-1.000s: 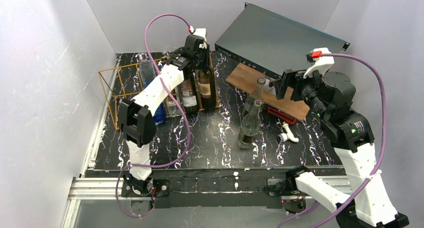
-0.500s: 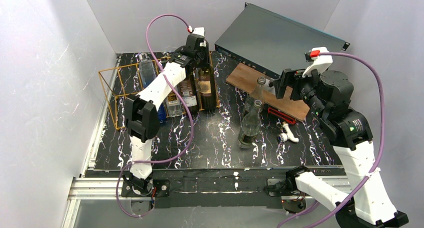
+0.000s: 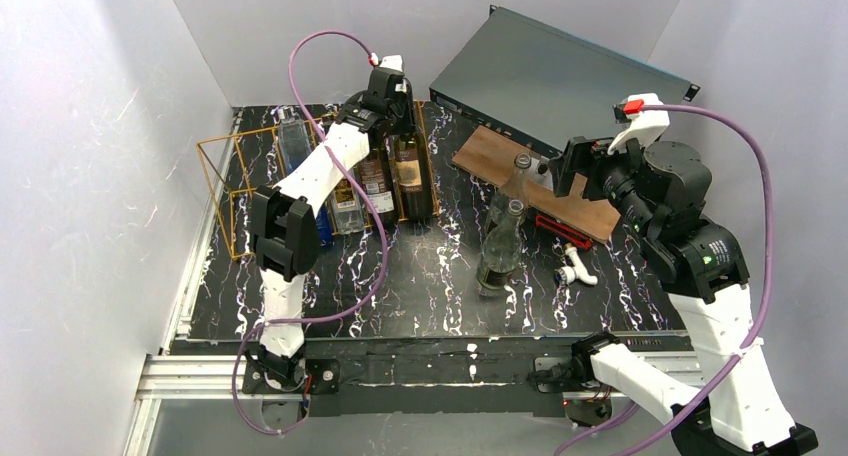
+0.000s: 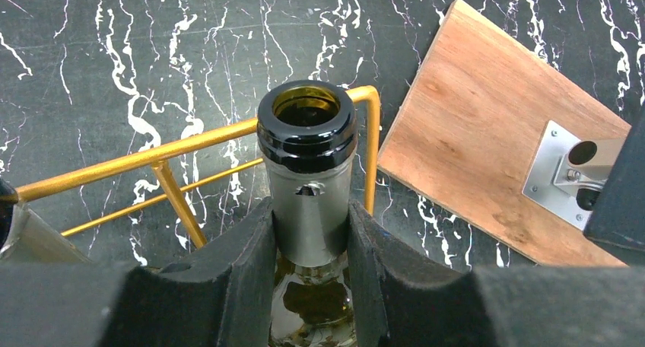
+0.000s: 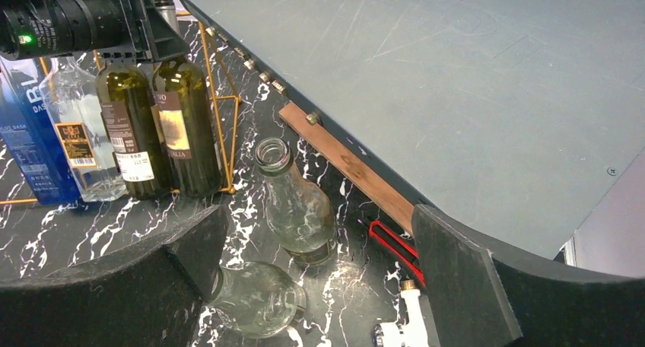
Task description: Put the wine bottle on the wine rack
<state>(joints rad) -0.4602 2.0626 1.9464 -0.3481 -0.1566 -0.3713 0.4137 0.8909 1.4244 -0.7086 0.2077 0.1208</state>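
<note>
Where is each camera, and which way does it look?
Top: above and behind, looking down on the table; left arm and right arm show.
Left wrist: above the wine bottle, looking down to the rack and board; left fingers clamp its neck.
Right wrist: raised at the right, looks across toward the rack; open right fingers at the bottom.
Shared: the wine bottle shows in all three.

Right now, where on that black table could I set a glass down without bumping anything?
The widest bare patch is the near strip of table, bordered by the wine rack behind and the clear glass bottles to its right. The rack's left bays are empty. The right is crowded: the bottles, wooden board, red tool and white fitting sit close together.
</note>
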